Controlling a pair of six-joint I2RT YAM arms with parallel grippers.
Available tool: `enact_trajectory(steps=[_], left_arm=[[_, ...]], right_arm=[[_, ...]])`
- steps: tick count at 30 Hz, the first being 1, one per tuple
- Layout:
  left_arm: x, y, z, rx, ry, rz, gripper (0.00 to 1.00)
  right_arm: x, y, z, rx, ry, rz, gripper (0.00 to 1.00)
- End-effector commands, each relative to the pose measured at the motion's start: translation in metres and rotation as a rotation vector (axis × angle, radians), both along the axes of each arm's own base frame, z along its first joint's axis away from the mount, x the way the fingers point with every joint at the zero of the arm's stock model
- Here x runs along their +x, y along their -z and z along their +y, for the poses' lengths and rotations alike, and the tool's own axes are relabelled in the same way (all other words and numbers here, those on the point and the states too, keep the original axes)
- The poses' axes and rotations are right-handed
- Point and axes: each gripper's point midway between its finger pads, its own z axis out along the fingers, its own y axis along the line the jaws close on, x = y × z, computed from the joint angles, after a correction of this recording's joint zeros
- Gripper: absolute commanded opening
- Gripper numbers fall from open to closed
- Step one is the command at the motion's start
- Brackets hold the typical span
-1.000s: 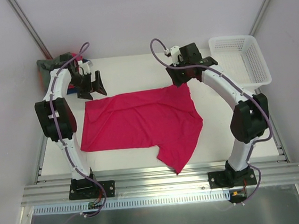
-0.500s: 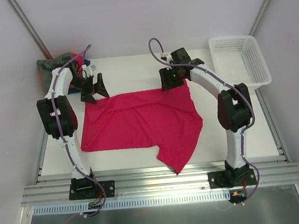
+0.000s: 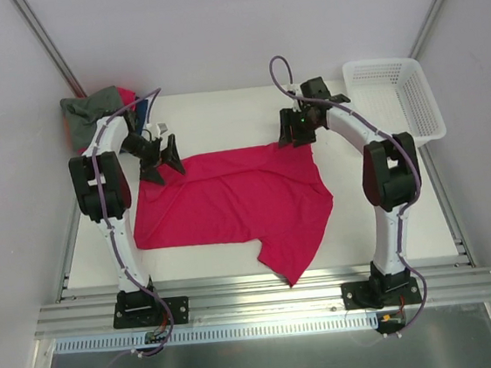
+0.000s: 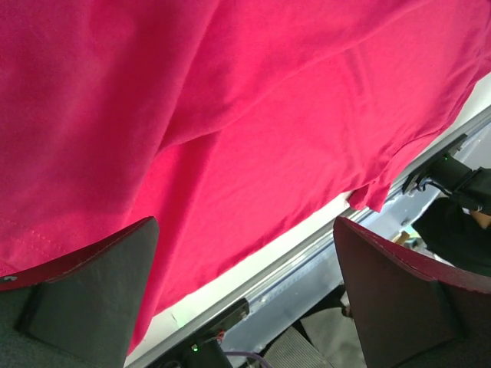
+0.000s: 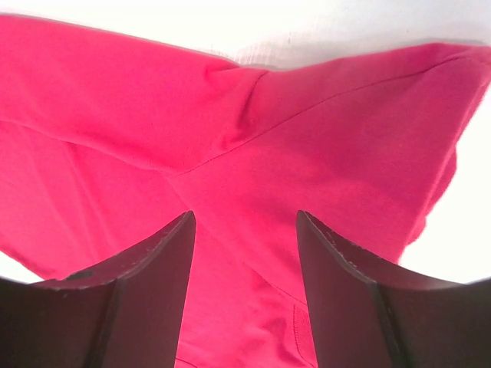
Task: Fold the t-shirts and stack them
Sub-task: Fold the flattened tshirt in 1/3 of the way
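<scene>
- Starting at the left gripper point(image 3: 157, 158): splayed wide open, nothing pinched, parked right over the 10 o'clock corner of the red shirt point(image 3: 238, 198).
- From its wrist cam: both fingers point(image 4: 84, 299) well apart, red cloth, the white table edge and the metal rail between them. Can't tell whether they're touching the fabric.
- Then the right gripper point(image 3: 297, 133): parted too, though not as wide, sitting at the shirt's 1 o'clock corner. A seam and a fold visible between its fingers point(image 5: 138, 284), no hold on anything that shows.
- Red shirt itself: spread mostly flat in the middle of the table point(image 3: 213, 121), with a diagonal crease and one flap poking toward 6 o'clock, close to the near edge.
- Way off at 10 o'clock, in the far corner: bunched pile point(image 3: 88, 106) of more shirts, grey-green on top, bits of red and dark blue peeking out.
- Over at 2 o'clock: white basket point(image 3: 382, 62), well apart from the red shirt.
</scene>
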Motion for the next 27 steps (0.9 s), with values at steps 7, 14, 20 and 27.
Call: enact_trajectory(steps=[7,14,20,27], left_arm=[[0.008,0.023,0.013,0.071,0.0,0.093,0.99],[0.028,0.031,0.027,0.139,-0.024,0.069,0.99],[0.04,0.036,0.04,0.172,-0.051,0.044,0.99],[0.045,0.04,0.045,0.168,-0.061,0.044,0.99]], right_arm=[[0.001,0.032,0.001,0.024,0.016,0.102,0.59],[0.003,0.054,-0.015,-0.003,0.058,0.146,0.61],[0.024,0.055,-0.033,-0.009,0.099,0.13,0.63],[0.063,0.052,-0.039,-0.007,0.12,0.058,0.64]])
